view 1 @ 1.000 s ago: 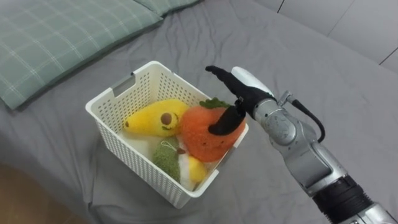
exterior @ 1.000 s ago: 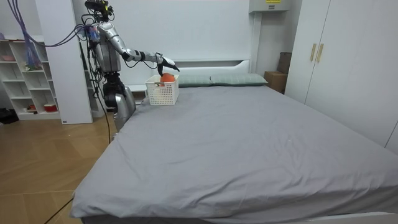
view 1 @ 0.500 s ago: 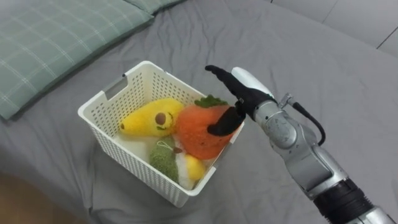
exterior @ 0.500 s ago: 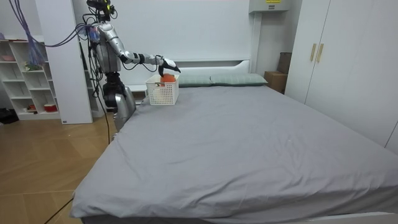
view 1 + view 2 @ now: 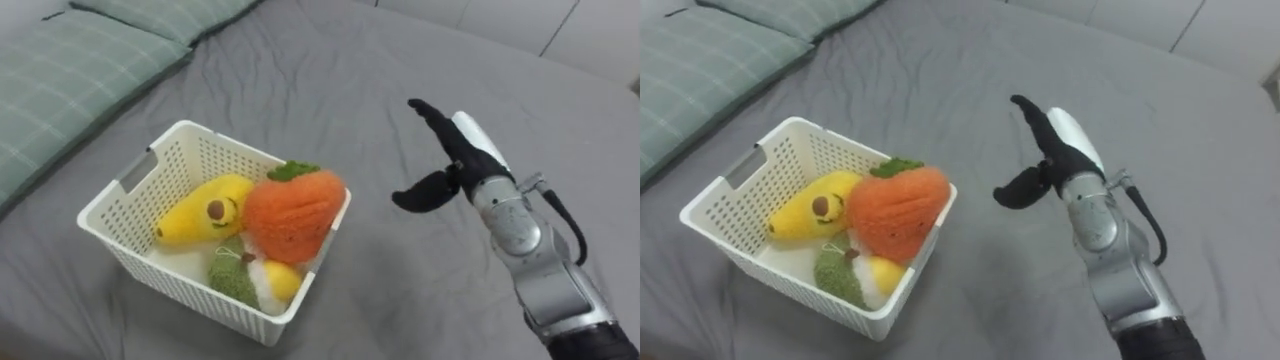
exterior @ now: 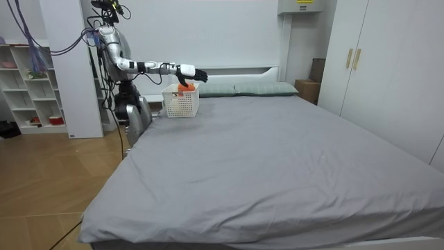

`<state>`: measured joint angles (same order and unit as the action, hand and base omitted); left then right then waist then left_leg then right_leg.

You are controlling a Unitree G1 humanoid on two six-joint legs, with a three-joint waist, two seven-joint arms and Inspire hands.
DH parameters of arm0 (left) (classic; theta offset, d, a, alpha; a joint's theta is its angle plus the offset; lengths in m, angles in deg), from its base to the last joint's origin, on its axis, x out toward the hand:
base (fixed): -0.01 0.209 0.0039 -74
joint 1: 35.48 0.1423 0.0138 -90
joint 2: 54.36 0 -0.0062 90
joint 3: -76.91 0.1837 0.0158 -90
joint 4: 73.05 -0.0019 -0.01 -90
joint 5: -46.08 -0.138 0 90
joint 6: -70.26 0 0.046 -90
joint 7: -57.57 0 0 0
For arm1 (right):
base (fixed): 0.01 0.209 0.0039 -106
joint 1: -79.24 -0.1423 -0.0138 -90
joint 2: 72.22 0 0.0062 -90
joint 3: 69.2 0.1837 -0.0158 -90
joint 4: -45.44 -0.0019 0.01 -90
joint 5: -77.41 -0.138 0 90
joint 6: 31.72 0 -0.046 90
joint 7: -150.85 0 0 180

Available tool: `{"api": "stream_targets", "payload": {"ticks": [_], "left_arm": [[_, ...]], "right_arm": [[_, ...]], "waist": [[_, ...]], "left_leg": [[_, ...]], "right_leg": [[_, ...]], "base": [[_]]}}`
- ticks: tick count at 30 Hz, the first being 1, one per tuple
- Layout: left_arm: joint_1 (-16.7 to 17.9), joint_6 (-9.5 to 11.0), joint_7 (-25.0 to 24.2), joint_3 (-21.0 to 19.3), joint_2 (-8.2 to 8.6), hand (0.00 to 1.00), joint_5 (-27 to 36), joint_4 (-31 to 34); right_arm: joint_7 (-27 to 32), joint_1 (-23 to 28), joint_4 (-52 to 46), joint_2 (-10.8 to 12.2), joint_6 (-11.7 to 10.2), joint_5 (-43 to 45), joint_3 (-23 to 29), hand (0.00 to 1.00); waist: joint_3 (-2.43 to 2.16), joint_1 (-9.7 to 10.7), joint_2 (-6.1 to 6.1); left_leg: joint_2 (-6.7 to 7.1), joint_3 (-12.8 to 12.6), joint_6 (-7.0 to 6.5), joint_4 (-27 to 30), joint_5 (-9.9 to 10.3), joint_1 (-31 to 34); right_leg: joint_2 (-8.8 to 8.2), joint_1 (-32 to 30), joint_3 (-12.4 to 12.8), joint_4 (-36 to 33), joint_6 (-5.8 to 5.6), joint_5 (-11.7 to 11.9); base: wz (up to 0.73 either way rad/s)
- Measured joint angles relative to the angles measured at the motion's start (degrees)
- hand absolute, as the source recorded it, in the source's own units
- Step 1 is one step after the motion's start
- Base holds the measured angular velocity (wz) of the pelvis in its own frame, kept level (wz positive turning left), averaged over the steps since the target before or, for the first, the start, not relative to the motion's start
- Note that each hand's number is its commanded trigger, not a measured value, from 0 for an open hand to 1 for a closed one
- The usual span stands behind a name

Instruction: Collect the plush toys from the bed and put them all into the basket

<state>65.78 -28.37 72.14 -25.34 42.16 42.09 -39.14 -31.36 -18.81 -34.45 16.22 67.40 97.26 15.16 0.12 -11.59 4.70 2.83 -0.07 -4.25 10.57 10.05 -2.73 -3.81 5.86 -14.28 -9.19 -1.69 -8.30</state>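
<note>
A white slatted basket (image 5: 125,205) (image 5: 730,185) (image 6: 180,104) stands on the grey bed. In it lie an orange plush carrot with green leaves (image 5: 290,210) (image 5: 895,205), a yellow plush banana (image 5: 200,208) (image 5: 810,210), a small green plush toy (image 5: 232,278) and a small yellow one (image 5: 278,280). The carrot leans on the basket's right rim. My right hand (image 5: 455,165) (image 5: 1045,160) (image 6: 193,73) hovers open over the bed to the right of the basket, fingers straight, holding nothing and clear of the carrot.
Green checked pillows (image 5: 60,70) (image 5: 700,50) lie at the head of the bed to the left of the basket. Grey sheet (image 5: 350,70) spreads beyond and right of the basket. In the room view I stand at the bed's corner beside white shelves (image 6: 28,90).
My right hand has moved off the orange carrot and drawn away to the right; the carrot still rests in the basket. The camera has shifted, moving the basket left in view.
</note>
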Motion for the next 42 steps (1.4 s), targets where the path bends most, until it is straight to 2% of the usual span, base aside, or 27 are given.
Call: {"api": "stream_targets", "payload": {"ticks": [1, 2, 4, 5, 6, 9, 12, 14, 17, 18, 19, 21, 24, 25, 27, 29, 30, 32, 33, 35, 36, 39, 42], "left_arm": [[0.28, 0.04, 0.01, -0.01, 0.07, 0.00, -0.05, -0.03], [0.36, 0.12, 0.01, -0.02, 0.12, 0.00, -0.06, -0.03], [0.98, 1.05, 0.00, -0.28, 0.12, 0.00, -0.20, -0.04], [1.15, 1.47, 0.00, -0.63, 0.13, 0.00, -0.17, -0.05], [1.61, 1.76, 0.12, -0.99, 0.09, 0.00, -0.15, -0.01], [1.44, 1.91, 0.57, -0.97, 0.12, 0.00, 0.06, -0.24], [1.59, 1.91, 1.88, -1.16, 0.24, 0.00, 1.20, -1.86], [2.05, 1.93, 2.73, -1.31, 0.42, 0.00, 1.48, -2.19], [2.54, 2.34, 3.99, -0.98, 0.77, 0.00, 3.42, -2.61], [2.59, 2.75, 4.51, -1.20, 1.32, 0.00, 4.81, -2.59], [2.79, 3.20, 5.03, -1.21, 1.74, 0.00, 6.60, -2.65], [3.01, 4.25, 5.19, -1.13, 2.08, 0.00, 7.22, -3.56], [3.53, 4.94, 5.19, -1.22, 2.81, 0.00, 7.07, -4.01], [4.05, 5.32, 5.19, -1.23, 3.25, 0.00, 7.07, -4.05], [4.21, 6.20, 4.94, -1.53, 3.54, 0.00, 7.02, -4.72], [4.66, 6.47, 4.45, -2.50, 3.51, 0.00, 6.79, -4.80], [5.14, 6.48, 3.88, -3.43, 3.54, 0.00, 6.48, -4.94], [5.87, 6.49, 3.47, -3.88, 3.58, 0.00, 5.45, -4.95], [5.93, 6.40, 3.25, -3.89, 3.58, 0.00, 5.45, -5.10], [5.56, 6.01, 3.16, -3.72, 3.55, 0.00, 5.22, -5.33], [5.34, 5.69, 3.20, -3.14, 3.51, 0.00, 4.97, -5.36], [4.33, 4.12, 3.36, -1.85, 3.62, 0.00, 5.07, -5.45], [3.94, 3.77, 3.43, -0.89, 3.54, 0.00, 5.08, -5.81]], "right_arm": [[0.39, 1.20, -0.01, -0.25, 0.00, -1.08, 1.40, 0.00], [0.49, 1.62, -0.01, -0.28, -0.01, -1.60, 2.32, 0.00], [2.05, 3.58, -0.01, -0.52, -0.94, -4.12, 6.14, 0.00], [2.46, 4.38, -0.04, -0.52, -1.12, -4.82, 7.03, 0.00], [3.41, 5.76, -0.03, -0.52, -1.11, -6.90, 8.57, 0.00], [5.66, 8.83, 0.09, -0.44, -1.78, -11.70, 11.17, 0.00], [7.72, 12.42, 3.58, 0.37, -3.50, -17.84, 14.00, 0.00], [9.88, 13.67, 7.85, 1.49, -3.56, -23.17, 16.17, 0.00], [13.74, 17.09, 15.76, 3.95, -4.89, -33.75, 17.38, 0.00], [14.33, 18.74, 18.35, 5.59, -5.19, -37.32, 18.11, 0.00], [15.31, 20.03, 21.76, 6.95, -5.96, -41.32, 18.26, 0.00], [16.00, 21.40, 27.62, 8.33, -6.94, -45.58, 18.56, 0.00], [16.50, 23.83, 36.23, 9.08, -8.42, -49.58, 19.62, 0.00], [16.47, 24.43, 39.19, 9.10, -8.65, -50.74, 20.37, 0.00], [16.30, 24.95, 44.40, 9.12, -9.14, -51.06, 21.11, 0.00], [15.19, 24.89, 49.46, 9.13, -9.06, -50.96, 21.80, 0.00], [13.91, 25.05, 52.53, 9.06, -9.01, -50.35, 22.37, 0.00], [11.76, 25.03, 56.60, 9.01, -8.87, -46.67, 22.51, 0.00], [10.44, 24.71, 59.06, 8.80, -8.18, -43.06, 21.73, 0.00], [8.91, 24.08, 61.82, 8.37, -6.37, -35.32, 16.96, 0.00], [8.25, 23.12, 62.61, 8.40, -4.64, -29.40, 14.23, 0.00], [7.20, 19.34, 63.58, 8.52, -1.73, -21.73, 13.42, 0.00], [6.93, 15.87, 63.63, 8.41, -1.48, -19.21, 11.39, 0.00]], "waist": [[-0.31, 1.39, 0.02], [-0.38, 1.89, -0.09], [-0.29, 3.78, -0.65], [-0.30, 4.10, -0.69], [-0.38, 5.28, -0.77], [-0.33, 8.40, -0.75], [-0.07, 9.88, -1.16], [0.00, 10.61, -1.20], [0.08, 11.65, -1.45], [0.05, 11.84, -1.44], [0.16, 12.22, -1.97], [0.10, 13.58, -2.54], [-0.06, 14.40, -3.59], [0.07, 14.65, -3.71], [0.05, 14.73, -4.13], [0.10, 14.92, -3.95], [-0.02, 15.42, -3.79], [-0.05, 15.67, -3.74], [-0.17, 15.50, -3.55], [-0.27, 14.06, -3.30], [-0.36, 13.58, -3.14], [-0.37, 13.11, -3.12], [-0.33, 12.38, -3.21]], "left_leg": [[-0.11, -0.44, 0.00, -0.04, 0.00, -0.09], [-0.16, -0.80, -0.01, -0.14, 0.00, -0.11], [-0.38, -2.44, -0.02, -0.91, -0.01, -1.00], [-0.40, -2.70, -0.02, -1.10, 0.00, -1.21], [-0.52, -3.44, -0.03, -1.31, 0.01, -1.90], [-0.83, -4.87, -0.02, -1.58, 0.18, -2.23], [-1.20, -6.28, 0.13, -2.36, 0.37, -3.49], [-1.36, -7.03, 0.19, -2.89, 0.43, -3.63], [-1.51, -7.38, 0.28, -2.92, 0.59, -3.78], [-1.59, -7.61, 0.32, -2.91, 0.61, -3.79], [-1.65, -7.72, 0.36, -2.91, 0.65, -3.83], [-1.65, -7.65, 0.37, -2.86, 0.68, -3.90], [-1.64, -7.91, 0.38, -2.87, 0.69, -4.00], [-1.65, -8.11, 0.41, -2.87, 0.72, -4.07], [-1.68, -8.42, 0.71, -2.87, 0.91, -4.29], [-1.72, -8.64, 0.93, -2.87, 1.12, -4.73], [-1.75, -8.45, 1.03, -2.80, 1.19, -5.12], [-1.84, -8.32, 1.12, -2.76, 1.20, -5.21], [-1.97, -8.61, 1.19, -2.77, 1.22, -5.20], [-2.17, -9.18, 1.30, -2.79, 1.25, -5.12], [-2.17, -9.19, 1.25, -2.76, 1.17, -4.80], [-2.03, -8.88, 1.05, -2.74, 1.07, -4.73], [-2.01, -8.61, 1.06, -2.81, 1.07, -4.87]], "right_leg": [[-0.03, -0.34, 0.24, -0.57, 0.00, 0.00], [-0.03, -0.57, 0.51, -0.72, 0.00, 0.00], [0.28, -0.89, 2.59, -0.71, 0.11, 0.12], [0.31, -0.88, 2.87, -0.71, 0.11, 0.12], [0.42, -0.83, 3.46, -0.74, 0.10, 0.12], [0.68, -0.97, 4.45, -0.68, 0.11, 0.21], [1.13, -0.68, 5.96, -0.66, 0.12, 0.24], [1.27, -0.90, 6.31, -0.62, 0.21, 0.29], [1.43, -0.91, 6.95, -0.64, 0.24, 0.29], [1.56, -0.94, 7.25, -0.60, 0.27, 0.31], [1.62, -0.91, 7.31, -0.55, 0.31, 0.33], [1.64, -0.83, 7.36, -0.52, 0.31, 0.33], [1.72, -0.97, 8.01, -0.69, 0.33, 0.31], [1.76, -1.04, 8.26, -0.76, 0.35, 0.30], [1.83, -1.04, 8.68, -0.90, 0.45, 0.04], [1.86, -1.25, 9.20, -1.59, 0.52, -0.87], [1.82, -0.98, 8.86, -1.54, 0.52, -1.18], [1.73, -0.92, 8.72, -1.59, 0.61, -1.31], [1.92, -1.04, 8.91, -1.60, 0.67, -1.25], [2.16, -1.42, 9.50, -1.58, 1.01, -0.91], [2.29, -1.82, 9.09, -1.64, 1.13, -0.76], [1.97, -1.75, 8.20, -1.52, 1.10, -0.63], [2.02, -1.44, 8.07, -1.35, 1.07, -0.64]], "base": [[-0.25], [-0.32], [-0.41], [-0.32], [-0.27], [-0.22], [-0.25], [-0.19], [-0.06], [-0.09], [-0.07], [0.00], [-0.06], [-0.09], [-0.10], [-0.05], [0.07], [0.04], [-0.15], [-0.19], [-0.10], [0.03], [0.07]]}}
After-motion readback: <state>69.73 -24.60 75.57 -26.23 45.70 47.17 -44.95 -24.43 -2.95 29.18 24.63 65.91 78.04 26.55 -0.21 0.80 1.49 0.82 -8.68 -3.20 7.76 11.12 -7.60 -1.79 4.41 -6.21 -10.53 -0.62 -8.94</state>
